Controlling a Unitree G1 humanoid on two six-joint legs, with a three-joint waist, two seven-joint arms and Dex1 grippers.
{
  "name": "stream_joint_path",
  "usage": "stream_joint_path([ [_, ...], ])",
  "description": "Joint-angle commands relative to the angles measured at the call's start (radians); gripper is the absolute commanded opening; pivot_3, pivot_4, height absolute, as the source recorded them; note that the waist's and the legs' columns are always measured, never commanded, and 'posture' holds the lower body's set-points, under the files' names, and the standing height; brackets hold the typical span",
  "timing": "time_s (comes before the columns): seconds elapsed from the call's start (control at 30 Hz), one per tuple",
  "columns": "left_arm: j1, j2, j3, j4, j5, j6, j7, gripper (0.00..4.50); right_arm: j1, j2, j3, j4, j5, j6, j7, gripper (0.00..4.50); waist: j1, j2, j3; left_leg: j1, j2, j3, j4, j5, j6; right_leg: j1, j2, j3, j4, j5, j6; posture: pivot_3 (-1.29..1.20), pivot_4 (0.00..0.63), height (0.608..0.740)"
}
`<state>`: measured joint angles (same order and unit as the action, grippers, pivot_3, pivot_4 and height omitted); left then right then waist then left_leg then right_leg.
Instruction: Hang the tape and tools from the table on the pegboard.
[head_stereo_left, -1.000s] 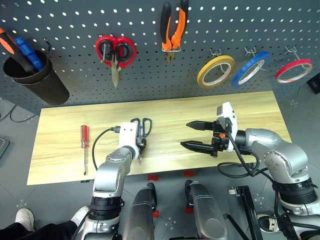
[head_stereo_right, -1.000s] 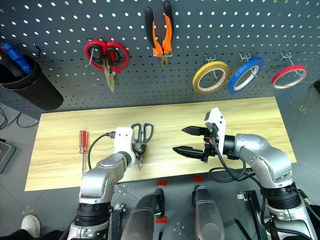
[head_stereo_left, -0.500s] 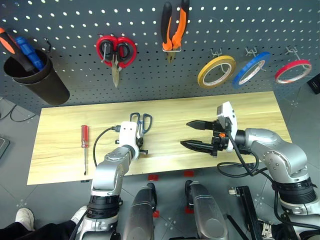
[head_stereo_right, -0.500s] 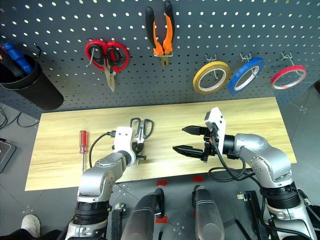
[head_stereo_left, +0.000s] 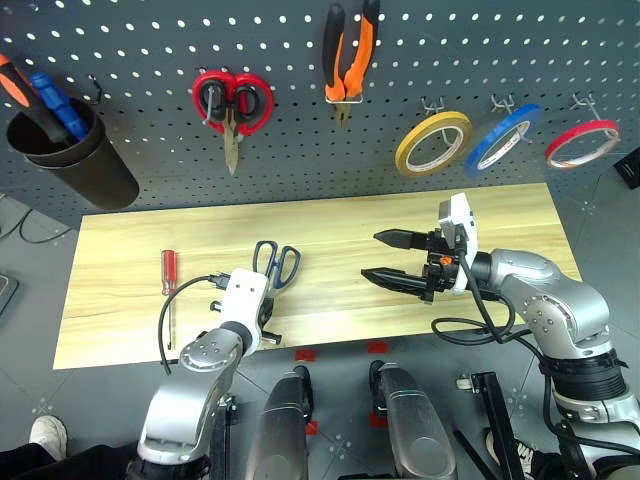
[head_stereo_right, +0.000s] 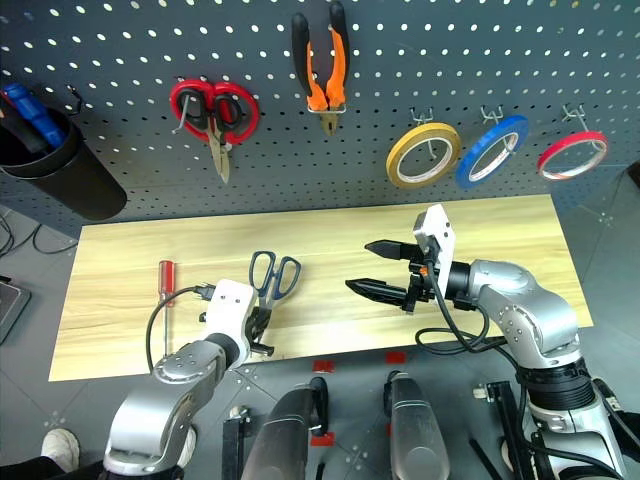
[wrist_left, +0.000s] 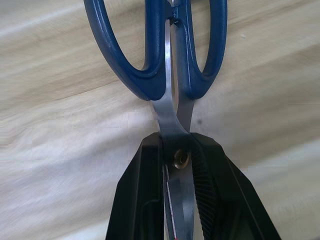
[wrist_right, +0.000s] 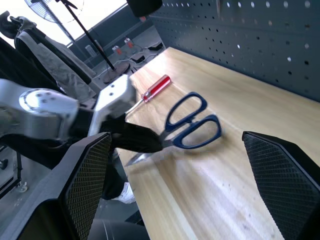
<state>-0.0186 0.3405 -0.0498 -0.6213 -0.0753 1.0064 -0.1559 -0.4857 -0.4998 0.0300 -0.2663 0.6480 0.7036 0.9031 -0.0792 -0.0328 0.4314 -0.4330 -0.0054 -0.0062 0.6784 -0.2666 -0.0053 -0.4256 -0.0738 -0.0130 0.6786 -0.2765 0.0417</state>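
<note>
The left gripper (wrist_left: 176, 165) is clamped on the scissors (head_stereo_left: 271, 267) at the pivot, one black finger (wrist_left: 137, 200) on each side of the blades, so the tool's long axis runs straight out along the fingers: the blue handle loops lie ahead of the fingertips, toward the pegboard (head_stereo_left: 150, 130), and the blade tips point back under the wrist. The loops look close over the table (head_stereo_left: 130, 260); whether they touch it I cannot tell. That line matters for the hanging, I judge, since a loop must lead onto a hook and the loops are already the forward end. The right gripper (head_stereo_left: 391, 260) hovers over the table well to the side of the scissors, jaws spread wide and empty, pointing across toward the left arm, so it is the farther hand. The screwdriver (head_stereo_left: 169, 272) lies on the table on the outer side of the left arm, apart from the fingers, shaft running toward the near edge.
</note>
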Motion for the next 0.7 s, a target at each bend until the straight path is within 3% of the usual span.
stream_joint_path([
  [0.03, 0.035, 0.044, -0.024, -0.164, 0.041, -0.08, 0.001, 0.69, -0.024, 0.032, -0.083, -0.034, 0.068, 0.002, -0.057, 4.5, 0.002, 0.0, -0.001, 0.0, 0.0, 0.0, 0.0, 0.0, 0.0, 0.0, 0.0, 0.0, 0.0, 0.0, 0.0, -0.14, 0.344, 0.74],
  [0.27, 0.083, 0.069, -0.04, -0.233, 0.097, -0.203, 0.023, 0.69, -0.025, 0.078, -0.118, -0.061, 0.071, -0.018, -0.156, 4.5, 0.012, 0.001, -0.028, -0.001, 0.0, -0.001, -0.001, 0.001, -0.002, 0.0, 0.0, -0.002, -0.001, 0.0, 0.0, -0.15, 0.277, 0.74],
  [0.7, -0.031, 0.076, 0.006, -0.236, 0.124, -0.416, -0.004, 0.69, -0.066, 0.127, -0.191, -0.155, 0.156, -0.012, -0.307, 4.5, 0.02, 0.0, -0.1, -0.002, -0.001, 0.001, 0.0, 0.001, -0.002, 0.0, 0.001, -0.002, -0.001, 0.0, 0.0, -0.17, 0.214, 0.74],
])
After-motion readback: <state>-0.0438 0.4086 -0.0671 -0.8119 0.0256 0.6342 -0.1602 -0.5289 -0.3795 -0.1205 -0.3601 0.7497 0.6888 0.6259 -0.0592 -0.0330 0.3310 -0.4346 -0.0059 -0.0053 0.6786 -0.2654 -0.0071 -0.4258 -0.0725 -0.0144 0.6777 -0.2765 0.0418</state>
